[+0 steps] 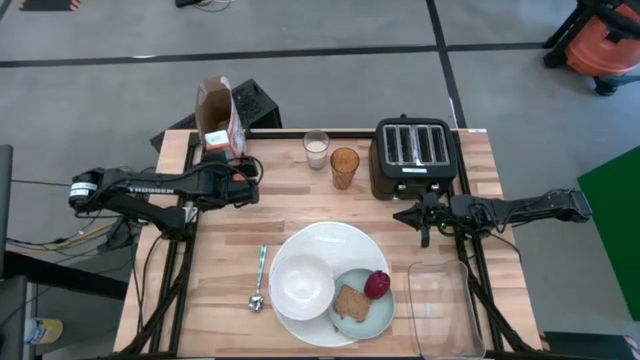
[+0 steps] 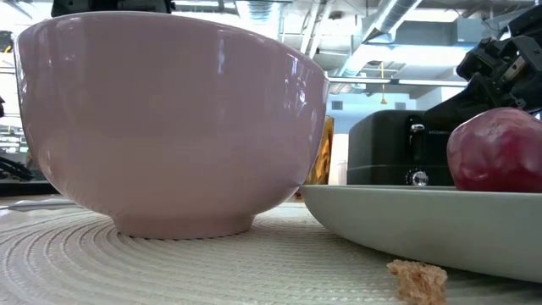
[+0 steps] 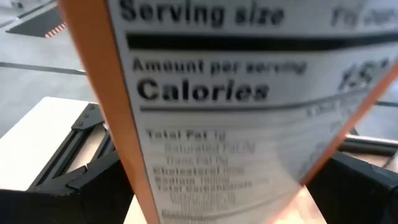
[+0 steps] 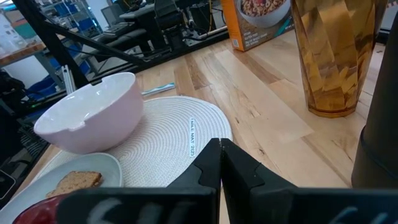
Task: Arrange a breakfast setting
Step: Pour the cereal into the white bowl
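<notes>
Upper left of the high view: left end effector point(image 1: 238, 170) open at the orange-white cereal box point(image 1: 218, 118), which stands upright at the worktop point(image 1: 290, 215) back edge; its nutrition panel fills the left wrist view. Milk glass point(image 1: 316, 149) and amber glass point(image 1: 344, 167) sit side by side at upper centre, left of a black toaster point(image 1: 415, 157). Right end effector point(image 1: 409, 215) hovers just below the toaster, fingers pressed together, empty. Lower centre: large white woven placemat carries white bowl point(image 1: 302, 284) and pale green small plate point(image 1: 372, 318), with toast point(image 1: 351, 302) and red fruit point(image 1: 377, 285). Teal-handled spoon point(image 1: 260, 279) lies just left. Clear tray point(image 1: 444, 310) at lower right.
</notes>
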`<state>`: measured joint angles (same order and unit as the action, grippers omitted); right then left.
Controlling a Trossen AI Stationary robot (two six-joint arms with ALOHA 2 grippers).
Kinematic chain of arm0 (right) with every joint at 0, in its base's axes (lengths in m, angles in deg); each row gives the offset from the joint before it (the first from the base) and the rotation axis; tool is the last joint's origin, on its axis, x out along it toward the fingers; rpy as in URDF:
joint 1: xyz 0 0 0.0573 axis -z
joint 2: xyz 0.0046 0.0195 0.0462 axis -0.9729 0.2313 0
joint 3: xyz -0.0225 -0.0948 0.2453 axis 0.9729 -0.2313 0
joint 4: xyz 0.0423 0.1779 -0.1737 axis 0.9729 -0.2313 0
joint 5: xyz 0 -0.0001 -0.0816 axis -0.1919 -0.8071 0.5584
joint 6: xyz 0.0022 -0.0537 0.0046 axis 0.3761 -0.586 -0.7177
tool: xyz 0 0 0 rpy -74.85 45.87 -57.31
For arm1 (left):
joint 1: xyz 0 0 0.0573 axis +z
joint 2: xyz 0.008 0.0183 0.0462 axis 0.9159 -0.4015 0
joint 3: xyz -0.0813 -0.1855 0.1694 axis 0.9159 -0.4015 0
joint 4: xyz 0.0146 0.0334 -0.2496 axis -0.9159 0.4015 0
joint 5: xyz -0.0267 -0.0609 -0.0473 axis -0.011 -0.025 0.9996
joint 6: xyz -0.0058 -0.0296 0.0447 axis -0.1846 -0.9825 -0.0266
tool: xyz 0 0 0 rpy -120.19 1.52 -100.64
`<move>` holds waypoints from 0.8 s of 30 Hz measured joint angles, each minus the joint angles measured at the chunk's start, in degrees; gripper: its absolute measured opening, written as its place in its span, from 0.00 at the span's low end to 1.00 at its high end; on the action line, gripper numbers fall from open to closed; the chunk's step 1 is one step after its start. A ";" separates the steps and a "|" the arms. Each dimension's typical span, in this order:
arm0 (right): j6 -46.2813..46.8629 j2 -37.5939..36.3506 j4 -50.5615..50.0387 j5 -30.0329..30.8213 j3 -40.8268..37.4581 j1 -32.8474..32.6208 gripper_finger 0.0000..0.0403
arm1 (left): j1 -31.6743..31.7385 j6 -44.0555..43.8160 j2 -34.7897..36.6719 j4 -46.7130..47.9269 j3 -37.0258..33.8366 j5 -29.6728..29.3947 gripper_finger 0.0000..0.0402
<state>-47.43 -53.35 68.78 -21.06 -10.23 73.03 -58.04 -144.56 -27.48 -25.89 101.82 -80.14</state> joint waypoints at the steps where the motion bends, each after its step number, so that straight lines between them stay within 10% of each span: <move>1: 0.00 -0.02 0.01 0.00 0.00 0.00 0.08 | 0.37 0.00 -0.07 -0.25 0.00 -0.17 0.99; 24: 0.00 0.00 0.01 0.00 0.00 0.00 0.08 | 2.59 5.04 -0.20 -14.21 -8.31 0.93 0.92</move>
<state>-47.43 -53.35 68.79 -21.06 -10.23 73.03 -55.45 -139.51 -27.68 -40.10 93.51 -79.20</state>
